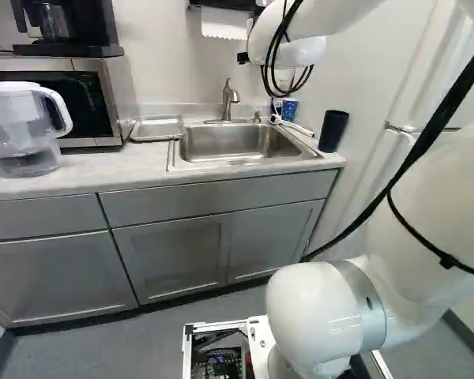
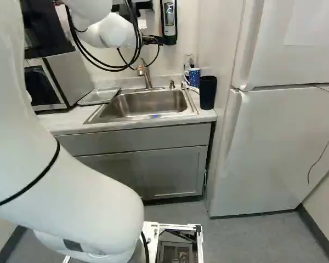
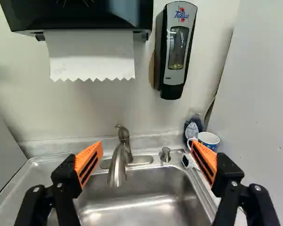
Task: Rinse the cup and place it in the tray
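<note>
The pincer stands wide, nothing between its two orange pads, facing the wall over the sink. The cup, a blue and white one, stands at the back right corner of the sink, partly hidden in the wrist view behind one pad; I take it for the task's cup rather than the tall dark tumbler near it.

The step in hand looks like the approach. The pincer should shift right and come down so that the cup sits centred between the pads, which should close on its smooth, rounded wall. A bottle and a brush crowd it, so a crooked approach could knock either. Lift straight up before swinging over the arched, brushed-metal faucet, keeping clear of the spout. Glazed-looking walls may turn slick once wet, so a firm, level grip helps.

The tray, shallow, shiny and metallic, lies on the pale, mottled counter left of the steel basin; the cup calls for a gentle, upright landing there.
</note>
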Available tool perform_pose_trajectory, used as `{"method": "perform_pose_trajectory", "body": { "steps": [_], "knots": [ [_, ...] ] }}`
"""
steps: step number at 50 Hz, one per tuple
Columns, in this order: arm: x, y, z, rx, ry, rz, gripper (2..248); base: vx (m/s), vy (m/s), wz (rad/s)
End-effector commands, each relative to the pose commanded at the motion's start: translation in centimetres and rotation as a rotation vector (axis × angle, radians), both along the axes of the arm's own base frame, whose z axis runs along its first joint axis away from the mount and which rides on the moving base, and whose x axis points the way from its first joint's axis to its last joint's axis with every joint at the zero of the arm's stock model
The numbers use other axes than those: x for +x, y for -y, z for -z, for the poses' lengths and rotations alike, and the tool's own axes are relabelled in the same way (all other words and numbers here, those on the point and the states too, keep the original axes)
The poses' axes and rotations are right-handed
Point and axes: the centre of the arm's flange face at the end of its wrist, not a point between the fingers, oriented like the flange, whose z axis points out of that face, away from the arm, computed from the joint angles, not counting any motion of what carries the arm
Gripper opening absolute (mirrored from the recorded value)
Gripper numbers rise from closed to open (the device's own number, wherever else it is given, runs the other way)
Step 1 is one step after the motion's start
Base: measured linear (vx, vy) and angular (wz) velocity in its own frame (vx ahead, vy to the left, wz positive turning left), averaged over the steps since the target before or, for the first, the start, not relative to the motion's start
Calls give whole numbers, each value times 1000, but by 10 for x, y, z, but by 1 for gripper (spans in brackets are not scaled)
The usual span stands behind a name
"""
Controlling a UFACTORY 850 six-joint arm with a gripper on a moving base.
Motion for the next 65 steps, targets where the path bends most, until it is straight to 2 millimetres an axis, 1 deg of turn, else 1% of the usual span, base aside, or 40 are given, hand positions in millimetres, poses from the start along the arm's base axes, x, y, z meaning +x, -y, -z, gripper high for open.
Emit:
{"method": "perform_pose_trajectory", "body": {
  "steps": [33,36,65],
  "knots": [
    [0,0,0,0,0,0,247,64,8,3],
    [4,-1,0,0,-1,-2,247,49,-4,-10],
    [7,-1,0,0,-1,-2,247,3,0,0]
  ]
}}
